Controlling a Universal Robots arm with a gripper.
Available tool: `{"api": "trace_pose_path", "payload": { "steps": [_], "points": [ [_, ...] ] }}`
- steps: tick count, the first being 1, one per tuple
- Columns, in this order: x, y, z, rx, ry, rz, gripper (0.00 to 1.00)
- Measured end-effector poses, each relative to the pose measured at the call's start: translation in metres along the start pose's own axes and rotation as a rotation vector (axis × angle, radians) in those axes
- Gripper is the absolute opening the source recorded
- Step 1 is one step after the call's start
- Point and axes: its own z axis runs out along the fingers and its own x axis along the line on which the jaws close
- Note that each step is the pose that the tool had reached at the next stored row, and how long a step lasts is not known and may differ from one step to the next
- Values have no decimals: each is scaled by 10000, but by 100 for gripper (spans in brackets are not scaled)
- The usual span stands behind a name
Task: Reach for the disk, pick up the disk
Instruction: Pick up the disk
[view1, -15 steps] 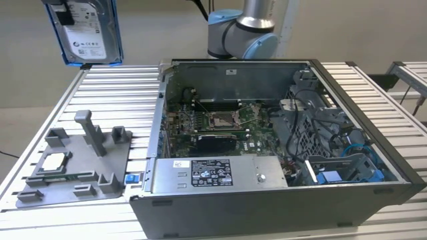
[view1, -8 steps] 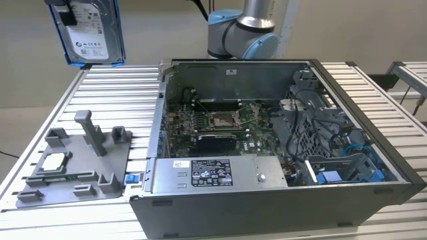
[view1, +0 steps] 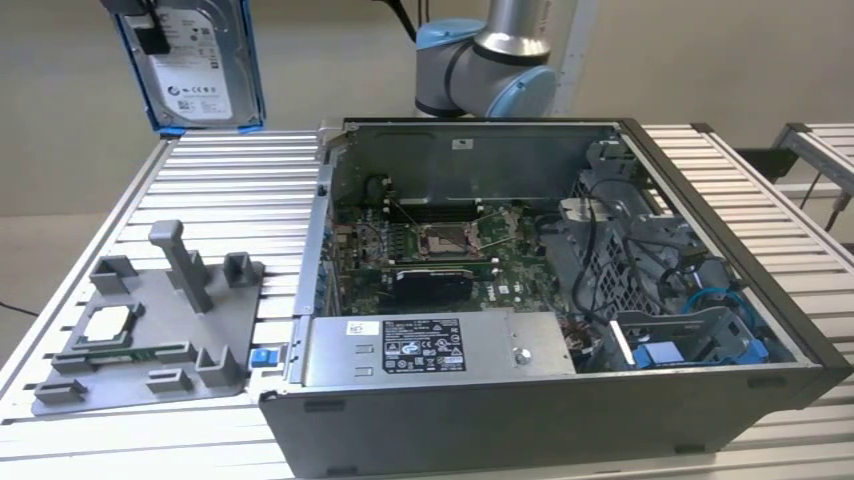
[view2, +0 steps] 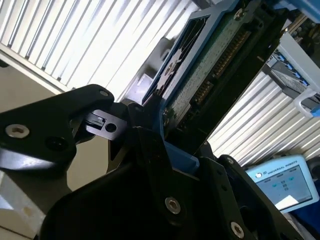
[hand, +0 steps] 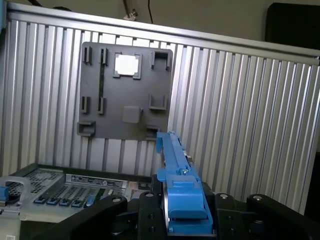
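Observation:
The disk (view1: 200, 70), a silver-grey hard drive with a white label and blue side rails, hangs upright in the air above the table's far corner on the exterior view's left. My gripper (view1: 150, 35) is shut on its upper end, and only the black tip of the gripper is in frame. In the first wrist view the disk's blue rail (hand: 179, 170) runs edge-on between my black fingers (hand: 150, 210). The second wrist view has the disk's green circuit-board side (view2: 210, 65) clamped in my gripper (view2: 155, 125).
An open computer case (view1: 534, 425) lies on the slatted aluminium table (view1: 240, 190), with a grey labelled power-supply box (view1: 427, 345) inside. A grey fixture plate (view1: 147, 355) with a small silver chip (view1: 107, 322) sits on the exterior view's left. A pendant screen (view2: 285, 182) lies nearby.

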Motion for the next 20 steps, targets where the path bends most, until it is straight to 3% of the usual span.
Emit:
{"api": "trace_pose_path", "payload": {
  "steps": [10,15,20],
  "points": [
    [18,-125,64,206,-15,156,0],
    [32,-242,86,214,-26,224,0],
    [51,-424,89,215,-26,238,0]
  ]
}}
